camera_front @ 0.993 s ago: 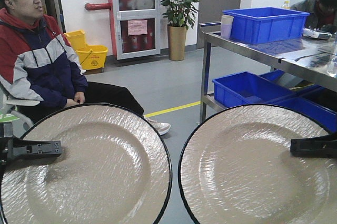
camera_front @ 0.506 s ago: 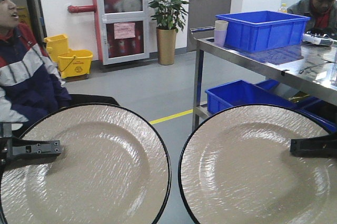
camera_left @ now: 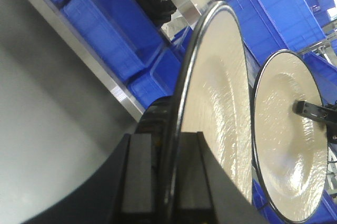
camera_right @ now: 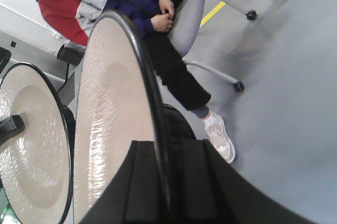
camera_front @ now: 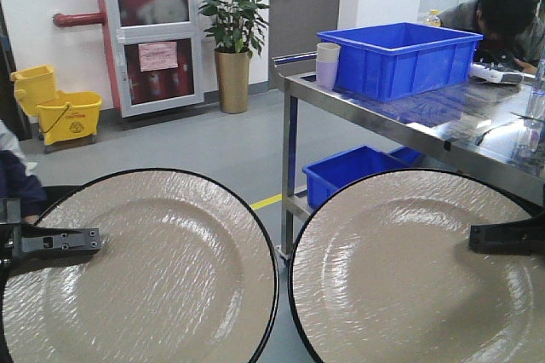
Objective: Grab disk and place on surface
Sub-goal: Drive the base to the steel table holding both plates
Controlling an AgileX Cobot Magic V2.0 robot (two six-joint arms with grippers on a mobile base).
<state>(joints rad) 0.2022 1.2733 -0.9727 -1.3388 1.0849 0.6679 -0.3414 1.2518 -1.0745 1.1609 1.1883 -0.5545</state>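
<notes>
Disk pair: two pale, black-rimmed plates fill the bottom of the front view. The left disk (camera_front: 140, 269) and the right disk (camera_front: 417, 273) sit side by side, rims just apart, and both are in the air, resting on nothing.
Left hand (camera_front: 81, 240): clenched on the left disk's outer edge. The wrist view shows the rim sandwiched tight between two black fingers (camera_left: 139, 182).
Right hand (camera_front: 481, 238): same story, clamped on the right disk's far rim, with the edge pinched between its fingers (camera_right: 192, 182).
Why the rim grip: likely because an edge pinch leaves the underside free, so each disk can be laid flat. Gripping the outer edges also keeps the two arms wide of each other.
Table (camera_front: 426, 124): shiny steel, upper right of the front view, beyond the right disk. It carries a blue bin (camera_front: 400, 56) and stacked cups (camera_front: 327, 63), with more blue bins (camera_front: 349, 177) on the shelf below.
Stage: the grab looks done on both sides. The placing is not done, since neither disk touches the steel.
Next move needs: bring a disk over bare steel clear of the bin, lower it level, then let go.
Risk: each wide disk hangs from one edge, so it could slip or sag in the pinch. The two near rims could also knock together.
Bystanders: one person (camera_front: 502, 14) leans over the table at upper right, and a seated one (camera_right: 131, 3) shows in the right wrist view.
</notes>
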